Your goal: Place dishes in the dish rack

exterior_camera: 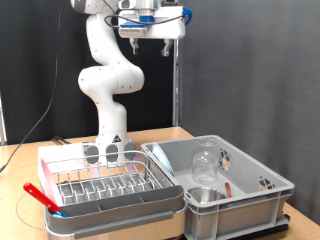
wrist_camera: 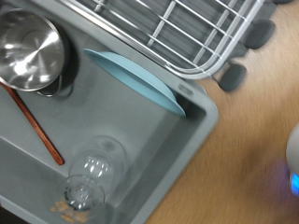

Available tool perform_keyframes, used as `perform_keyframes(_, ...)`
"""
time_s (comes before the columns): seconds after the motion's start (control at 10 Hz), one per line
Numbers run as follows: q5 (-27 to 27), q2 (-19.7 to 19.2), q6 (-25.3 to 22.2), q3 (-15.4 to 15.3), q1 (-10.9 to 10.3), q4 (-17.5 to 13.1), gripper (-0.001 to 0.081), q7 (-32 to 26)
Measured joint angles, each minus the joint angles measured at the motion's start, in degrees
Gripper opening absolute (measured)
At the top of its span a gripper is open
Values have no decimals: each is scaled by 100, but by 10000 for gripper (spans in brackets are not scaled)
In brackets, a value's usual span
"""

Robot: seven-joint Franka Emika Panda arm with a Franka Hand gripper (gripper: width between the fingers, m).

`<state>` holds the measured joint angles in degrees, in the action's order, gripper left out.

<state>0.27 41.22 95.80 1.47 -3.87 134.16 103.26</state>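
The silver wire dish rack (exterior_camera: 100,183) sits in its shallow grey and silver tray at the exterior view's lower left, and its corner shows in the wrist view (wrist_camera: 192,28). The dishes lie in the deeper grey tub (exterior_camera: 262,178) beside it: a clear glass (exterior_camera: 205,163) (wrist_camera: 92,177) standing upside down, a shiny metal cup (exterior_camera: 203,196) (wrist_camera: 33,51), a thin red-handled utensil (exterior_camera: 228,187) (wrist_camera: 33,121) and a light blue plate (wrist_camera: 140,79) leaning on the tub wall. My gripper (exterior_camera: 149,46) hangs high above the tub, open and empty. Its fingers do not show in the wrist view.
The tub (wrist_camera: 187,140) stands right against the rack's tray on a wooden table (exterior_camera: 20,165). A red piece (exterior_camera: 38,195) sticks out at the tray's left corner. The robot's white base (exterior_camera: 108,130) stands behind the rack, with a black curtain beyond.
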Motion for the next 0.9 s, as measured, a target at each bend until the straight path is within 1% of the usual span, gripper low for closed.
perform_keyframes(0.1, -96, -169, 230, 74, -90, 7, 808, -592)
perform_keyframes(0.2, -66, -150, 214, 63, -64, 8, 808, -384)
perform_keyframes(0.3, -39, -122, 244, 80, -92, 20, 808, -569)
perform_keyframes(0.5, 128, -40, 377, 324, -318, 130, 808, -1793)
perform_keyframes(0.6, 129, -31, 561, 485, -445, 228, 808, -2535)
perform_keyframes(0.7, 129, -26, 709, 614, -590, 317, 808, -3045)
perform_keyframes(0.8, 129, -27, 704, 605, -569, 315, 808, -2896)
perform_keyframes(0.9, 243, -20, 707, 638, -594, 324, 808, -3079)
